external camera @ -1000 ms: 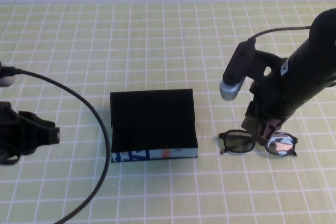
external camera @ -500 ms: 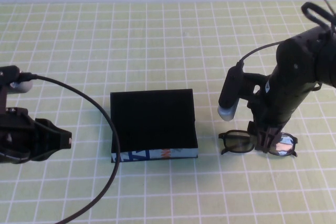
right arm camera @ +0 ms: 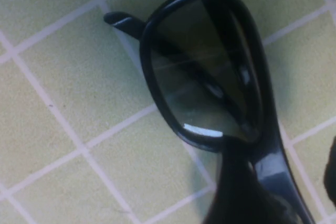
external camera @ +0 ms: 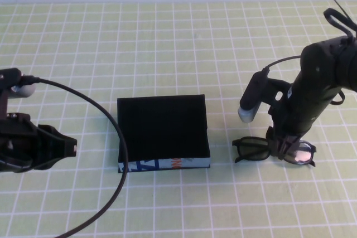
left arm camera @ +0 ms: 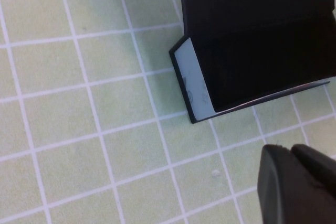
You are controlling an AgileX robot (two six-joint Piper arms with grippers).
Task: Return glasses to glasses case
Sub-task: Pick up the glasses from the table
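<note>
The black glasses [external camera: 254, 151] lie on the green grid mat, right of the black glasses case [external camera: 162, 126], whose light blue printed strip faces the front. My right gripper [external camera: 281, 146] is down over the glasses' bridge, between the two lenses, with its fingers open on either side of the frame. In the right wrist view the glasses [right arm camera: 205, 77] fill the picture, and the right gripper [right arm camera: 283, 177] straddles the frame. My left gripper [external camera: 64, 147] is shut and empty, left of the case. In the left wrist view the left gripper [left arm camera: 294, 153] hovers near a corner of the case [left arm camera: 252, 35].
A black cable [external camera: 106, 121] loops from the left arm past the case's left side. The white wall edge runs along the back of the green grid mat [external camera: 167, 37].
My right gripper has come down lower onto the bridge of the glasses. My left arm shifted slightly right towards the case. The glasses and the case have not moved.
</note>
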